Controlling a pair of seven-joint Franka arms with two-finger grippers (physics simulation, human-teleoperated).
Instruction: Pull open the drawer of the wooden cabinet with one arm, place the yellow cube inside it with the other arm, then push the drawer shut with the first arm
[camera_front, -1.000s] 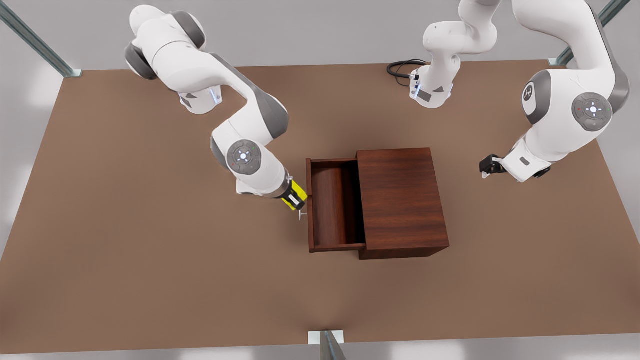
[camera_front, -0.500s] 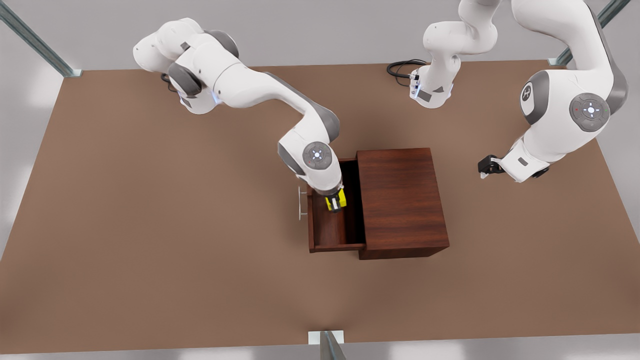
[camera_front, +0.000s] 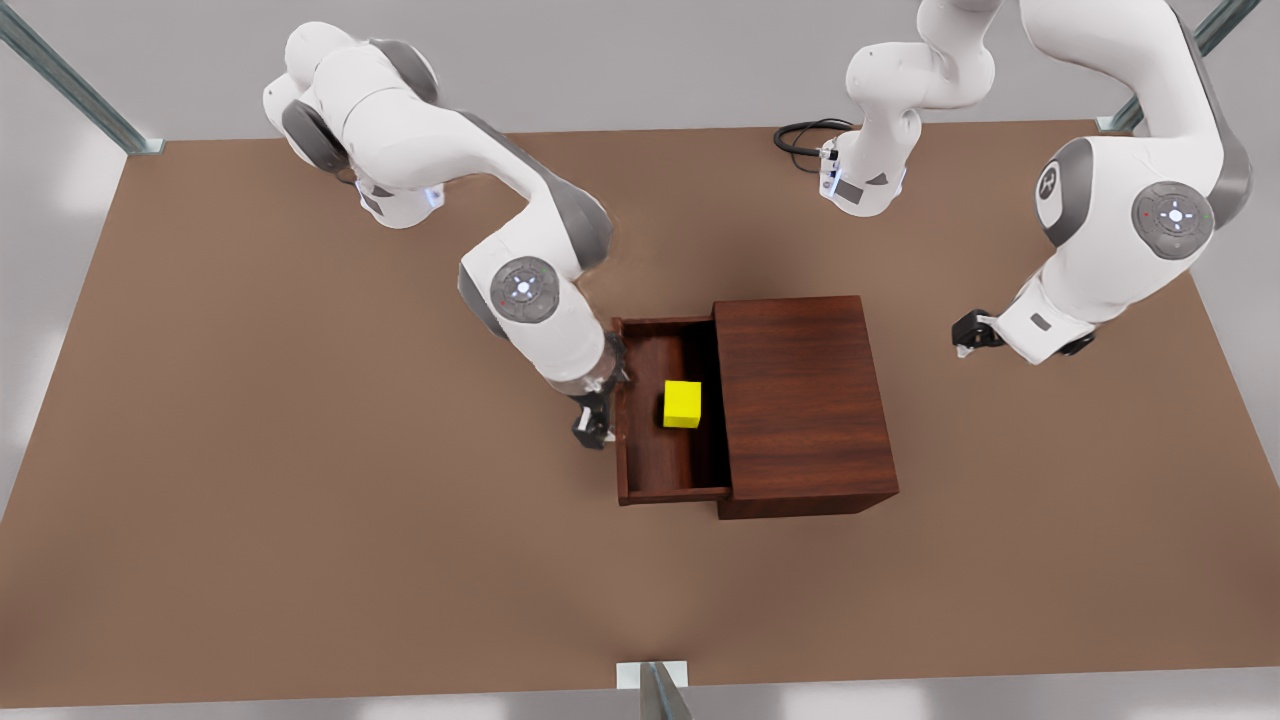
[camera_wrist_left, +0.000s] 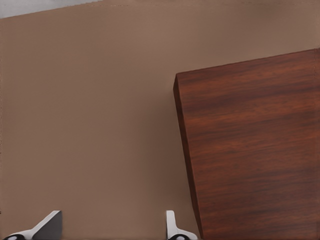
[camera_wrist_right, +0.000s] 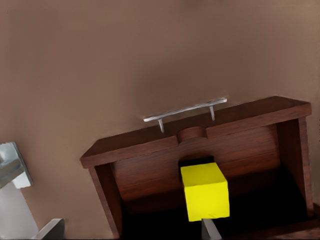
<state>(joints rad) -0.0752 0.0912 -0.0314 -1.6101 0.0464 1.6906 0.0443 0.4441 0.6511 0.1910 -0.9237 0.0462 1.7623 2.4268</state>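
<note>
Yellow cube: one, resting loose on the floor of the drawer, toward the cabinet side and about midway along the drawer's width; touched by no hand. Drawer: pulled well out of the wooden cabinet, holding the cube and nothing else; silver bar handle on its outer front panel, seen in the right wrist view. Right hand: just outside the drawer's front panel, near the handle, fingers spread apart and empty, the cube showing just above the tip of the right-hand finger in its own camera. Left hand: well apart from the cabinet on its far side from the drawer, over the bare counter, fingers parted and empty, waiting. Placement judged done; closing remains. Risks: the right hand sits so close to the front panel that a push could catch it or the handle; a brisk shove could slide the cube against the drawer wall or tip it; an off-centre push could skew the drawer or shift the whole cabinet across the counter; the left arm must cross around the cabinet to reach the front.
</note>
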